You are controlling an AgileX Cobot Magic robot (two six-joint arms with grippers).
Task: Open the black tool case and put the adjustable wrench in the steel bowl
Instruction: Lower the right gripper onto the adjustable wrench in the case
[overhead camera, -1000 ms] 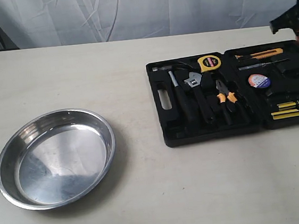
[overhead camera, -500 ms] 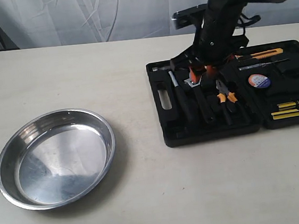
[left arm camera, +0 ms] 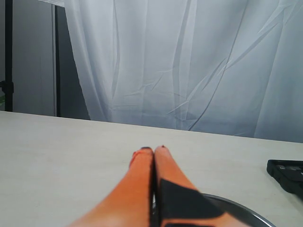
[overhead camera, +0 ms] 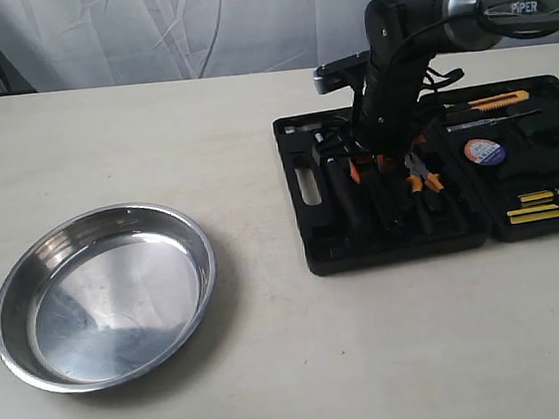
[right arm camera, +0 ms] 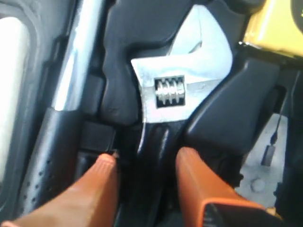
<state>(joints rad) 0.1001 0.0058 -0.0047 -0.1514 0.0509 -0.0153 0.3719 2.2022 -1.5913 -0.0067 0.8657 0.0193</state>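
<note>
On the desk, the black tool case lay open, with the adjustable wrench seated in its recess. The right gripper was spread, its fingers straddling the wrench's black handle. The left gripper was pressed together. The steel bowl stood well apart from the case, toward the left arm's side.

Creased white curtain behind — pale beige tabletop below.
</note>
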